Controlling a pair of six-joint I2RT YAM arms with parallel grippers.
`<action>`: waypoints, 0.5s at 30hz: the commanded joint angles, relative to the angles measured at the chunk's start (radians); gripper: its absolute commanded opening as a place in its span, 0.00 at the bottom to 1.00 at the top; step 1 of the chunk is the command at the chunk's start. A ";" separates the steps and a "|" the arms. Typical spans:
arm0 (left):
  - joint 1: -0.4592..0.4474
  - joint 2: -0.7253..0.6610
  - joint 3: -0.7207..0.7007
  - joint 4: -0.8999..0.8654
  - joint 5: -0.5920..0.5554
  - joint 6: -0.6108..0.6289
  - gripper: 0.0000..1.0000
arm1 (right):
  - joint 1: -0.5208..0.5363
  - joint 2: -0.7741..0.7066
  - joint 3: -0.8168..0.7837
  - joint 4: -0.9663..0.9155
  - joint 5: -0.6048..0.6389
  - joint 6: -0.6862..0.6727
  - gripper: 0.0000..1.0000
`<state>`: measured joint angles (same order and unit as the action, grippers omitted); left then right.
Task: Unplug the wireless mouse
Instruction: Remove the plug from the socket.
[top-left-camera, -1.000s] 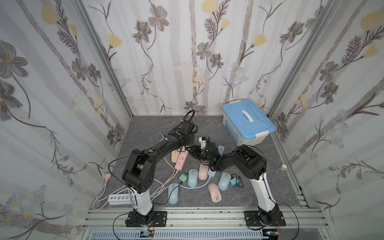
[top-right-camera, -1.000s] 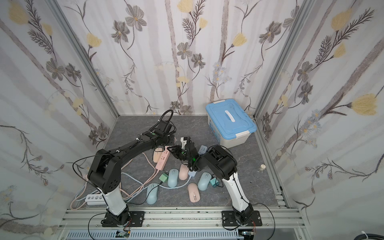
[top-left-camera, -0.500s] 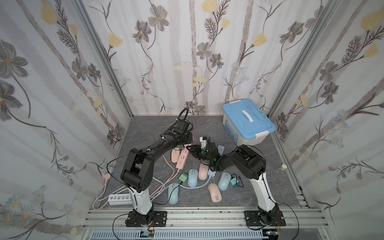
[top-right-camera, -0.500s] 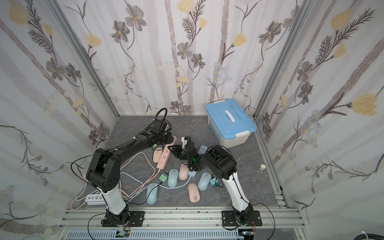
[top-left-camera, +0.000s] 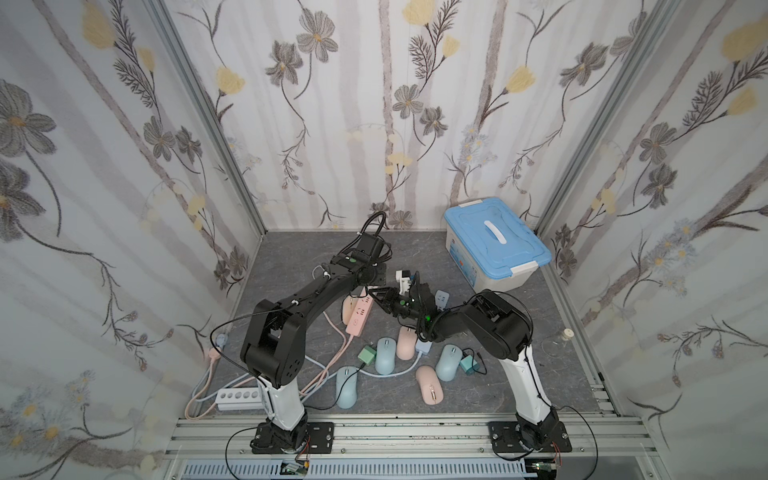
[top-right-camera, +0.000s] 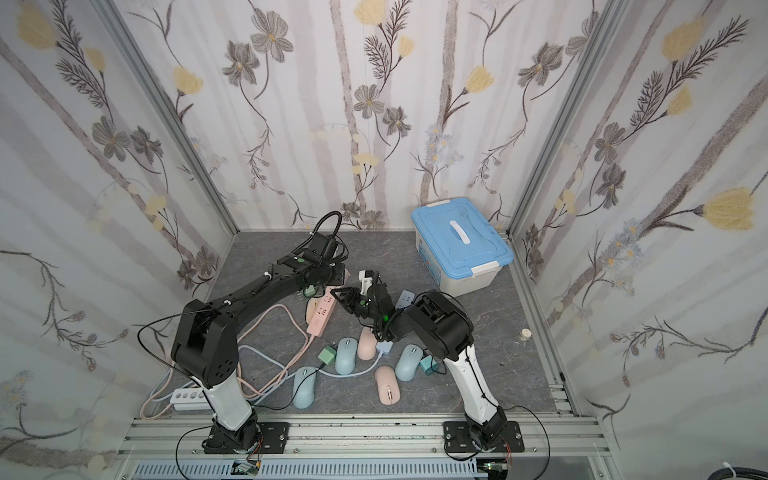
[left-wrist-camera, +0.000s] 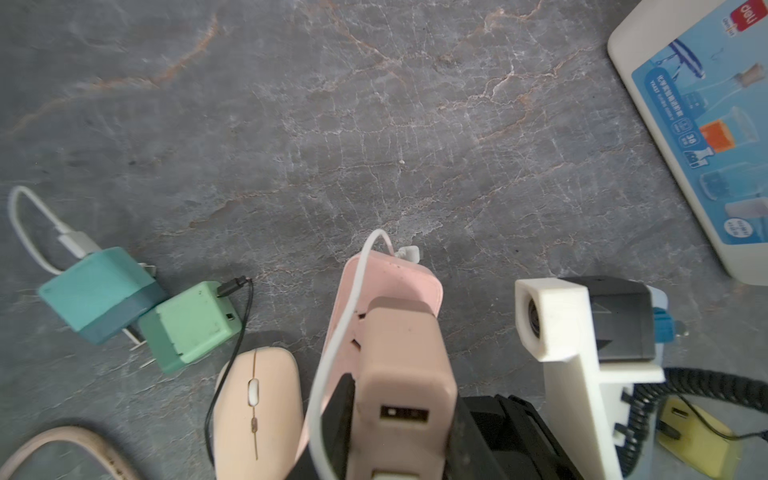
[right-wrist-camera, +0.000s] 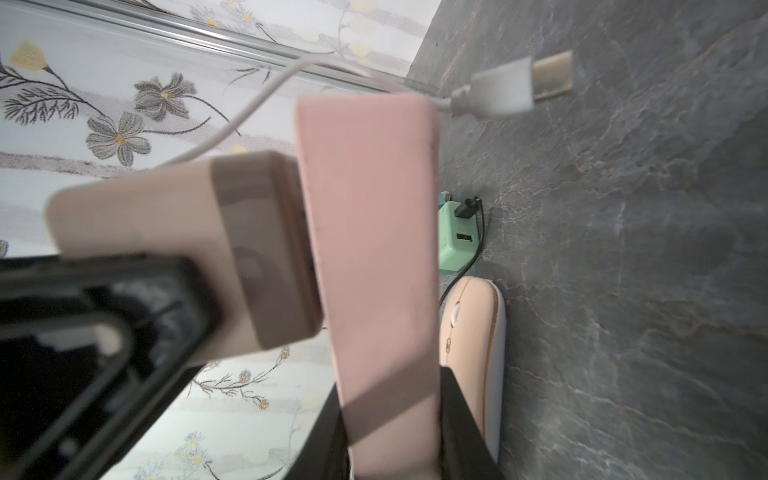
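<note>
My left gripper is shut on a pink charger block that sits against the face of the pink power strip. The block's USB port shows empty. My right gripper is shut across the width of the same pink power strip, which is lifted with its socket face up. A white cable runs along the strip, and its USB plug hangs free past the strip's end. A pink wireless mouse lies on the floor beside the strip. Both top views show the two grippers meeting over the strip.
A mint charger cube with a black cable and a teal cube lie near the mouse. A blue-lidded box stands at the back right. Several mice, cables and a white power strip lie toward the front.
The left wrist has shifted slightly toward the back wall. The right arm has barely moved. Both grips look the same.
</note>
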<state>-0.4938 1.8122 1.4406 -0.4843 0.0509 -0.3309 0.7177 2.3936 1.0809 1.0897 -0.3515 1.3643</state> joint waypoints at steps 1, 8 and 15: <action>-0.006 0.016 0.044 0.049 0.560 -0.163 0.00 | -0.004 0.010 0.011 -0.117 0.134 0.084 0.00; -0.055 0.019 0.092 -0.093 0.225 -0.068 0.00 | -0.003 0.007 0.018 -0.142 0.135 0.083 0.00; -0.062 0.097 0.200 -0.309 0.084 -0.006 0.00 | -0.004 0.004 0.039 -0.186 0.125 0.067 0.00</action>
<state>-0.5362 1.8839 1.5936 -0.6525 -0.0906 -0.3088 0.7181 2.3913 1.1084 1.0592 -0.3454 1.3647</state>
